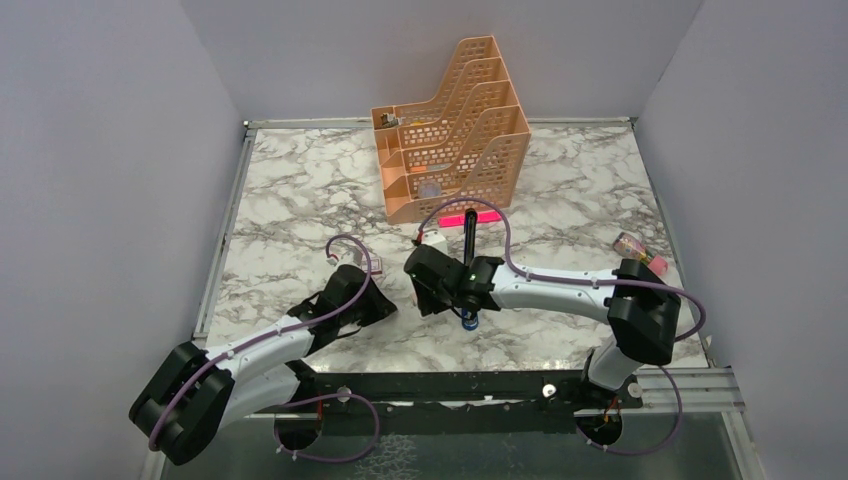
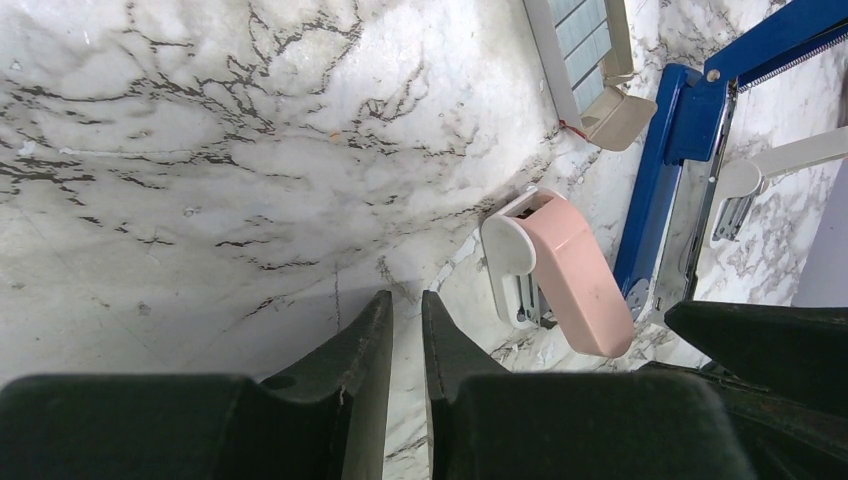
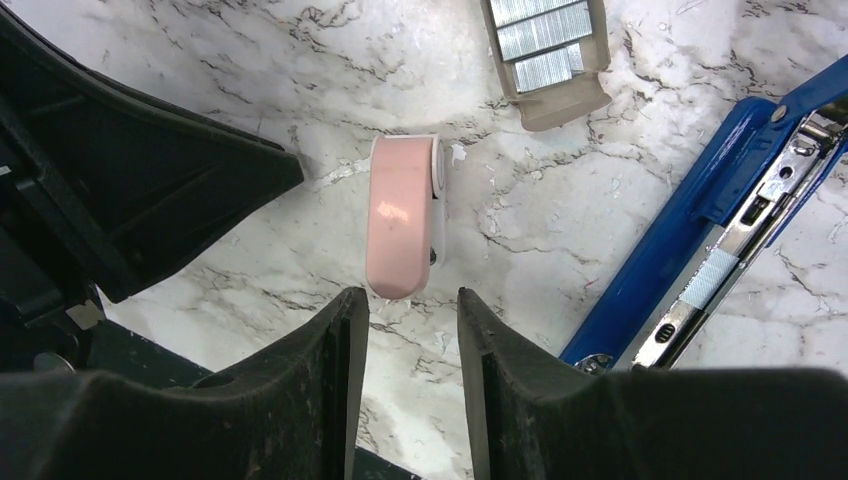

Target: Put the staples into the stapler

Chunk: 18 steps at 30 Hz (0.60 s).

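Staples (image 3: pixel 545 40) (silvery, right wrist) in tray (image 3: pixel 560 100)

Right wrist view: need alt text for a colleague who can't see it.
The right hand hangs open and empty over the marble table, just short of a peach-pink oblong piece. A tray of silvery staples sits beyond it at the top, and the blue stapler lies opened at the right, metal channel exposed.
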Available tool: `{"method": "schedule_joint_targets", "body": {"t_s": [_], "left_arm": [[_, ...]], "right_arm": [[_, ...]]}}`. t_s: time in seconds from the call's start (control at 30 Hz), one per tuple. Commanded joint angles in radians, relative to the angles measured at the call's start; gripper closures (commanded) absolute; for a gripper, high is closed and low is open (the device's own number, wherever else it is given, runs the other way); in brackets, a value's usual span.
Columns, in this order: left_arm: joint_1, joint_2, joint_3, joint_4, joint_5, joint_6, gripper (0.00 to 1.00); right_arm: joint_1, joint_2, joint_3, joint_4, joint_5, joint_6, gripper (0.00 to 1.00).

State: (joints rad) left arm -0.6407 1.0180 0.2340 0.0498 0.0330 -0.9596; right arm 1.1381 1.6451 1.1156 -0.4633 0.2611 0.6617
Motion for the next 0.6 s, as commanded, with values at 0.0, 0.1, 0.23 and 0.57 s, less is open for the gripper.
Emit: {"method": "schedule_joint_targets", "body": {"t_s": [0.0, 0.1, 0.23, 0.57], "left_arm": [[0.002, -0.01, 0.026, -0.013, -0.026, 0.017, 0.82], [0.002, -0.006, 0.029, -0.013, -0.026, 0.02, 0.82], [0.003, -0.001, 0.03, -0.007, -0.026, 0.024, 0.81], [0.002, 0.004, 0.018, 0.005, -0.025, 0.022, 0.81]], "right_arm": [[0.005, 0.016, 0.035, 0.005, 0.036, -0.018, 0.61], [0.005, 0.058, 0.045, -0.012, 0.044, -0.014, 0.67], [0.005, 0.099, 0.042, -0.021, 0.038, -0.011, 0.7], [0.002, 0.167, 0.028, -0.052, -0.027, 0.01, 0.72]]}}
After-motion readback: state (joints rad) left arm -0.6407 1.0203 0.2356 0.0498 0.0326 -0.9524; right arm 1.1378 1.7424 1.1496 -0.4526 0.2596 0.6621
